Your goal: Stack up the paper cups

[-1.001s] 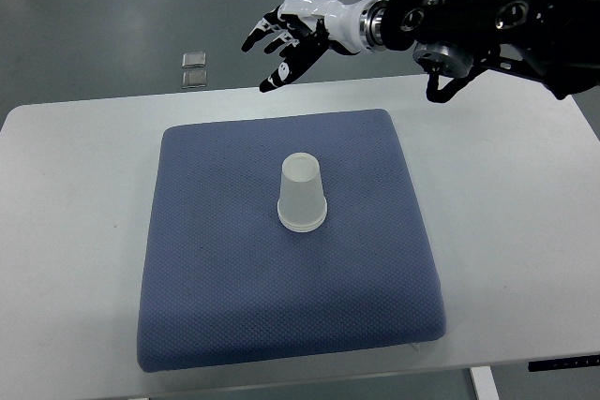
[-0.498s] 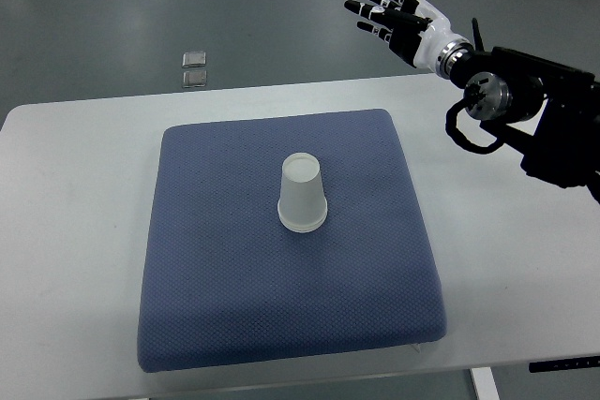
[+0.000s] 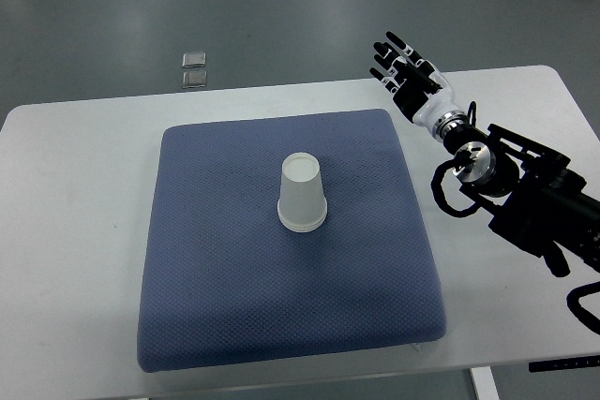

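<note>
Right hand: the right hand [image 3: 410, 77] sits over the far right part of the table [image 3: 75, 194], fingers [image 3: 392, 44] stretched out and apart, holding nothing.
Right arm: the black forearm [image 3: 525, 199] runs from the wrist toward the picture's right edge and is cut off there; a cable loop hangs below the wrist joint.
Paper cups: the white paper cup stack [image 3: 302, 193] stands upside down, wide rim down, well to the left of the hand and nearer the camera, apart from it.
Stack detail: a doubled rim line shows at the base; how many cups are nested cannot be told.
Cup interior: hidden, since only the closed bottom faces up.
Pad: the blue cushion pad [image 3: 216, 269] lies under the cups; its far right corner is just beside the hand, to the left of it.
Pad edges: all four edges visible; the near edge comes close to the table's near edge.
Table edges: the near edge and near right corner are cut off by the frame; the far edge is in full view.
Open room: bare pad surface surrounds the cups on every side; bare table top lies between the pad's right edge and the forearm.
Floor items: two small square metal plates [image 3: 195, 69] lie on the grey floor beyond the table, far to the left of the hand; what they are cannot be made out.
</note>
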`<state>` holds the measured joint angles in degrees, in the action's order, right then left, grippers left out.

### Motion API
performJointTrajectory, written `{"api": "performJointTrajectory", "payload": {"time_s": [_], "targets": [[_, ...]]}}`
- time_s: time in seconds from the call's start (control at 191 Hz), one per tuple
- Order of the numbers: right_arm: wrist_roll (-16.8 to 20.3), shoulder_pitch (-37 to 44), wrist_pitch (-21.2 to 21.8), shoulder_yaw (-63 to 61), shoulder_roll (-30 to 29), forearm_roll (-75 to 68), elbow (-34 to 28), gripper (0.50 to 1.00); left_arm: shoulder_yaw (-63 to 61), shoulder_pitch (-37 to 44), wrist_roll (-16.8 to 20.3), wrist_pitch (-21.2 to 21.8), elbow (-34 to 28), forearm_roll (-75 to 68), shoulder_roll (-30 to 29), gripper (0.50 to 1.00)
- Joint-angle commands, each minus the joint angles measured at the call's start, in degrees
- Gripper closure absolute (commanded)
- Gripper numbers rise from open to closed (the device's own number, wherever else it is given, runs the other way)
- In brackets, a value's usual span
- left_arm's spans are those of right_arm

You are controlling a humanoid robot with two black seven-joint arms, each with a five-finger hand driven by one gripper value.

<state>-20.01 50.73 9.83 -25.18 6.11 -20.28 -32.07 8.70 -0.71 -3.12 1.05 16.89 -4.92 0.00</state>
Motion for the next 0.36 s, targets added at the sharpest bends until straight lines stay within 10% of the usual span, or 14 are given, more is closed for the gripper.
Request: {"api": "performJointTrajectory", "payload": {"time_s": [0.0, 0.351], "targets": [[-0.03, -0.11, 0.36, 0.75, -0.39, 0.07, 0.86, 0.574, 0.0, 0.0, -0.75, 0.0, 0.07, -0.09, 0.0, 0.5], [-0.03, -1.25, 0.27, 0.75, -1.8, 6.31, 2.71, 0.574, 0.0, 0.0, -1.54, -0.09, 0.16, -0.09, 0.0, 0.5]]}}
